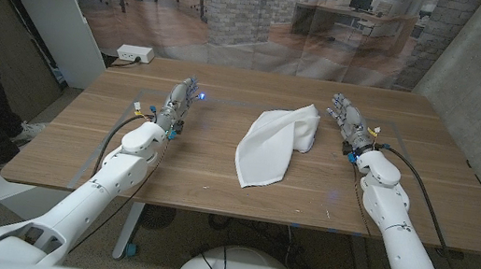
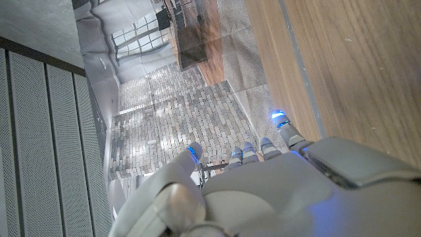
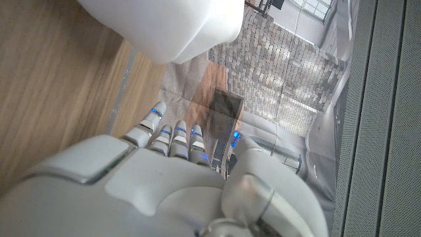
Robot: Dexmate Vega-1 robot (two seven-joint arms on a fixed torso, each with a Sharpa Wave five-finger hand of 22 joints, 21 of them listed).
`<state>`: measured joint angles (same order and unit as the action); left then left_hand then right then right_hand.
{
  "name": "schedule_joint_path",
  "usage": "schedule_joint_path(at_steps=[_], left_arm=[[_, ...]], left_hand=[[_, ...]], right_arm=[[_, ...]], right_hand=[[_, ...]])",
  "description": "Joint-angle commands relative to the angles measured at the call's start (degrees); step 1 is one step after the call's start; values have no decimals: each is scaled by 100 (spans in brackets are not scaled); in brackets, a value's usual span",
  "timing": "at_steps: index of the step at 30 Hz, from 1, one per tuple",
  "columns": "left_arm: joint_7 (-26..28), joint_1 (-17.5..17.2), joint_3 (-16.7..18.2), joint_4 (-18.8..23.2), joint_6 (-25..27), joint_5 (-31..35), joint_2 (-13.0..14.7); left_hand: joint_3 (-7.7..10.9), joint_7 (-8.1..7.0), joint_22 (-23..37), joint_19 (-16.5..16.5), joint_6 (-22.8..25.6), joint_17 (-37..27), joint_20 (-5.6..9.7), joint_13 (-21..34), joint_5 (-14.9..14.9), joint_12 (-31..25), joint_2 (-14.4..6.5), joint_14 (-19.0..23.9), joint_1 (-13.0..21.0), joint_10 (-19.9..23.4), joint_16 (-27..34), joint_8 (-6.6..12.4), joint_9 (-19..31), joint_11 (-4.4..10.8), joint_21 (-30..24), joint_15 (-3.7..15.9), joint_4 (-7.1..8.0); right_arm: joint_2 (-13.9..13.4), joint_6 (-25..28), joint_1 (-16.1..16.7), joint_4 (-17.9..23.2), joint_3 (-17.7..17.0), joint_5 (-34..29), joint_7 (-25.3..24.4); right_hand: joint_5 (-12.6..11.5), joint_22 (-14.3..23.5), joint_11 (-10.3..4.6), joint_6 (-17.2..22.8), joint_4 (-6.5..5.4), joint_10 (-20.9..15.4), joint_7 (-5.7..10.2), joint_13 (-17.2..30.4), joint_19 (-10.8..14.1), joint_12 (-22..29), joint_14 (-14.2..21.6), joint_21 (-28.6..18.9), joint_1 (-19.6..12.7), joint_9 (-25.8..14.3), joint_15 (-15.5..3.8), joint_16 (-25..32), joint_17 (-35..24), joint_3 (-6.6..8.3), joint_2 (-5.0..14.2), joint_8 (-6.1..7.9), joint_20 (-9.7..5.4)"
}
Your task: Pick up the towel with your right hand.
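A: Towel (image 1: 276, 143), white, crumpled into a long wedge, lies about mid-table (image 1: 216, 174), a little toward the far edge and the right-hand side. Its rounded bulk is at the far right end; the narrow tip points at the near edge.

B: Table noted first as the biggest item. Arms next?

A: Right hand (image 1: 349, 121) sits just beside the towel's far right end, apart from it, fingers extended toward the far edge, holding nothing. From the right wrist view the fingers (image 3: 172, 140) lie close together, straight. Left hand (image 1: 180, 102) is well apart on the left side, fingers likewise straight, empty.

B: Judgement on the step?

A: Reach not yet closed. I would swing the right hand inward over the bulky end, spread the fingers before lowering, then gather a thick fold, not the flat tip; thin cloth slips. Left hand should keep clear.
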<state>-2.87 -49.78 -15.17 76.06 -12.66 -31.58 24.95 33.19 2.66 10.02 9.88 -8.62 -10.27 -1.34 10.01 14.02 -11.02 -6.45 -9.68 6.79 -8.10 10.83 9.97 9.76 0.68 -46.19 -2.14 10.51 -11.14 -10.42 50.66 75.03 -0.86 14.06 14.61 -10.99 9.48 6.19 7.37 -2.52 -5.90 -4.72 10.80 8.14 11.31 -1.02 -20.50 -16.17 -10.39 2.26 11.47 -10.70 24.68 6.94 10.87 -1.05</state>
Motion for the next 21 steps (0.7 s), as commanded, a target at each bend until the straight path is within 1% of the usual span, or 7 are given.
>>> schedule_joint_path(at_steps=[1, 9, 17, 21], left_arm=[[-15, -31, 53, 16, 24, 100, -44], [-20, -58, 59, 40, 34, 112, -41], [-20, -93, 76, 66, 41, 98, -32], [-30, -98, 79, 60, 38, 94, -30]], left_hand=[[30, -1, 9, 317, -14, -28, -46, 24, 4, -37, -409, -31, -76, 1, 38, 31, 7, -45, 21, -22, -4], [30, 10, 9, 308, 23, -27, -82, 25, -1, -46, -396, -15, -103, 31, 43, 45, 8, -39, 33, -45, -12], [32, 24, 9, 323, 37, -26, -146, 27, -7, -47, -386, -16, -131, 41, 40, 47, 9, -75, 57, -75, -20], [36, 12, 10, 305, 68, -24, -178, 29, -12, -48, -379, -4, -160, 53, 42, 55, 11, -105, 70, -103, -27]], right_arm=[[155, -88, 105, 309, -250, -718, -114], [118, -98, 147, 531, -248, -1063, -184], [64, -79, 188, 745, -227, -1346, -240], [37, -92, 225, 857, -216, -1471, -268]], right_hand=[[13, 24, 37, 69, 102, -58, -23, 10, 87, 51, 52, 8, -56, -20, 53, 31, -4, 1, -86, 42, 24], [23, 24, 47, 96, 186, -92, -27, 10, 119, 56, 85, 29, -103, -20, 68, 27, 6, -12, -141, 46, 49], [27, 25, 62, 105, 254, -105, -22, 11, 135, 54, 100, 51, -147, -21, 75, 20, 12, -15, -166, 43, 58], [29, 26, 60, 145, 287, -109, 14, 11, 145, 51, 107, 63, -170, -21, 72, 17, 14, -16, -172, 56, 59]])
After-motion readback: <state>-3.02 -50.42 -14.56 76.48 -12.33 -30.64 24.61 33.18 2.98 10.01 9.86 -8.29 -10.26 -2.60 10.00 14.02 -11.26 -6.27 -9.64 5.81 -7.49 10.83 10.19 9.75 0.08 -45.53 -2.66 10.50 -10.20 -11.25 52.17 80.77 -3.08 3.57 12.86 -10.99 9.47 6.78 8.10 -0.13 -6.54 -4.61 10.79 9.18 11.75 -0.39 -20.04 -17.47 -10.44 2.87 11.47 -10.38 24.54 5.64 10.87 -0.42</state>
